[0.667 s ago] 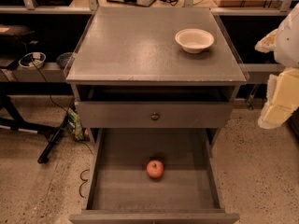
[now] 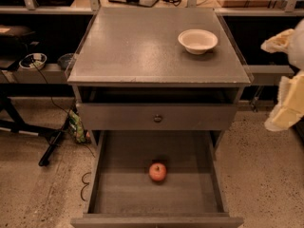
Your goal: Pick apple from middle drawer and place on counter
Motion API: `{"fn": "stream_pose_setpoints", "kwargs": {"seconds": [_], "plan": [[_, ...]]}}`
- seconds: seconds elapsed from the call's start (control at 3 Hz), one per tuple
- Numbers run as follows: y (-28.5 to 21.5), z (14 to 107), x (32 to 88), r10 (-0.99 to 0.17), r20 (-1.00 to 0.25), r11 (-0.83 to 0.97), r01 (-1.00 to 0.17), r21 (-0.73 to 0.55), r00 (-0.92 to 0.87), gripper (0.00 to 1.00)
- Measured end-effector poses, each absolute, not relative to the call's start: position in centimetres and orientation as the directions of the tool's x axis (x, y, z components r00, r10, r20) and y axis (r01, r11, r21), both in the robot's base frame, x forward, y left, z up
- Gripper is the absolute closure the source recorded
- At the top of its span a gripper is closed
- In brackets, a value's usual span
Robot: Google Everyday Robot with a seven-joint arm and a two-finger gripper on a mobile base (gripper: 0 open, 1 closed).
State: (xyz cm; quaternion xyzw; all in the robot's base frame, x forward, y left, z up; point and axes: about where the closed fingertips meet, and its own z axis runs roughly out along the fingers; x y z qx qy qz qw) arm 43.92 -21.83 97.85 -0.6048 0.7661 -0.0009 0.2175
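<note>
Counter (image 2: 142, 46) alongside, gripper (image 2: 289, 80) apparently aloft.

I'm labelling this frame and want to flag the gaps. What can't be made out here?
All in the camera view:
- Gripper: at the right edge beside the counter, blurred and cut off by the frame; its pose is unreadable.
- Middle drawer: front panel cut off by the bottom edge.
- Open slot under the counter: in shadow, contents unseen.
- Apple: its underside is hidden against the drawer floor.

Cream-yellow pincer (image 2: 286, 103) at the right edge. Left of it: worn grey surface (image 2: 133, 51), white bowl (image 2: 197, 41). Lower left: red apple (image 2: 157, 171) in the grey-brown middle drawer (image 2: 118, 194).
</note>
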Motion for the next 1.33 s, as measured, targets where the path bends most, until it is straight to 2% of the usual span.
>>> {"fn": "stream_pose_setpoints", "kwargs": {"seconds": [0.67,1.33], "plan": [[-20.4,96.9,43.7,-0.806,-0.591,0.226,-0.94,-0.256,-0.033,0.0],[-17.6,94.2,44.4,-0.74,-0.672,0.239,-0.935,-0.263,0.0,0.0]]}}
